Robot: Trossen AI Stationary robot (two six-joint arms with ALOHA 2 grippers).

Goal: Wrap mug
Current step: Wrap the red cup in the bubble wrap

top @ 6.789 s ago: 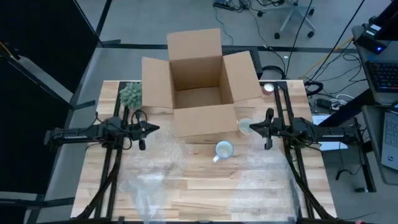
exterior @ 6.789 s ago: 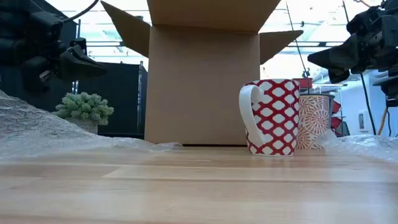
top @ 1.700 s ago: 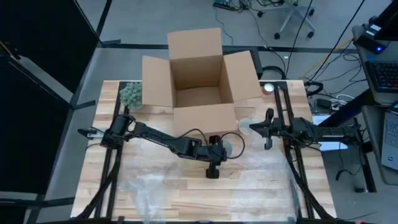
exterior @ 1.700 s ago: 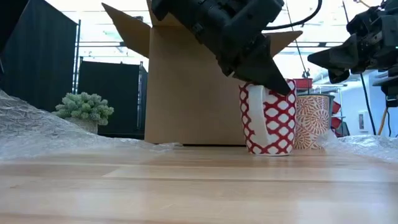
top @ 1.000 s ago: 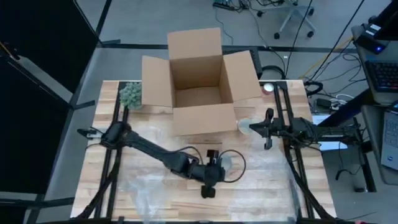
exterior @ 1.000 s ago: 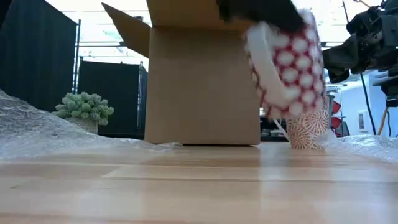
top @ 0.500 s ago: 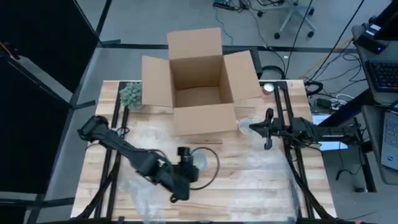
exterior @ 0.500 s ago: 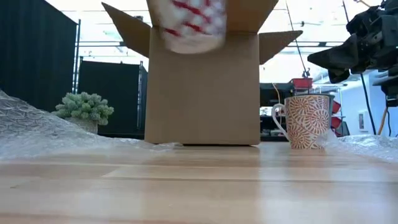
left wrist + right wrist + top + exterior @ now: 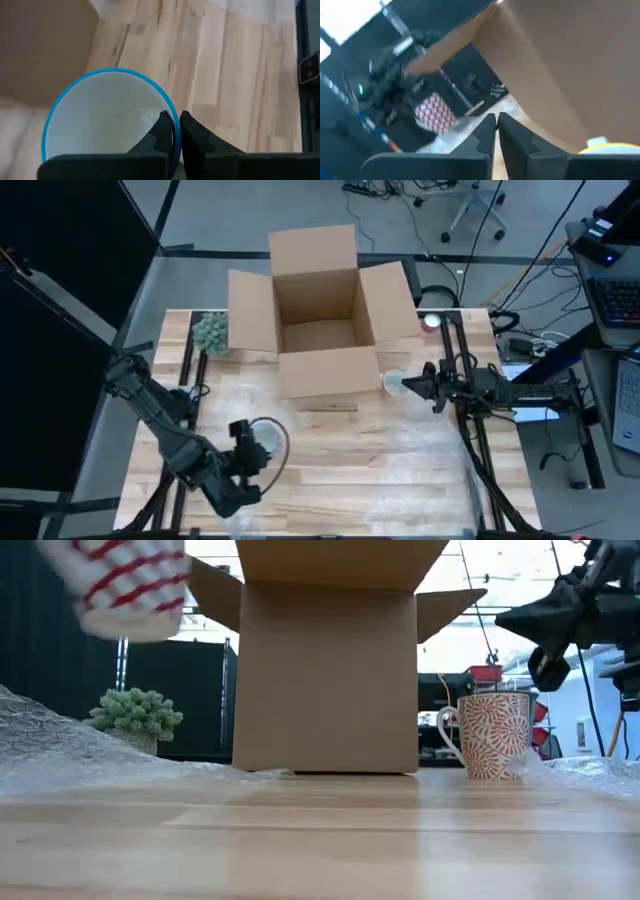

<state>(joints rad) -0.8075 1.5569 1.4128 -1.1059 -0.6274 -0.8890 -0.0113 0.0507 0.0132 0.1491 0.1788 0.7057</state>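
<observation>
A red-and-white patterned mug with a blue rim hangs high above the table's near left part, with my left gripper shut on it. A second mug, with an orange leaf pattern, stands on the table by the right front corner of the open cardboard box. My right gripper hovers shut just right of that mug and touches nothing. Clear bubble wrap lies over the near part of the table. My left gripper pinches the mug's wall at the blue rim. One finger is inside the mug and the other is outside it. The fingers come from above, pointing down. The mug hangs clear of the table, mouth up and slightly tilted.
The cardboard box stands at the table's far middle with its flaps spread. A small green plant sits at the far left corner. More bubble wrap lies at the right. Bare wood shows in the middle.
My left gripper has carried the red-and-white mug from the table's middle toward its left and near edges, keeping it lifted clear. The leaf-patterned mug has stayed in place. My right gripper has shifted a little beside that mug.
</observation>
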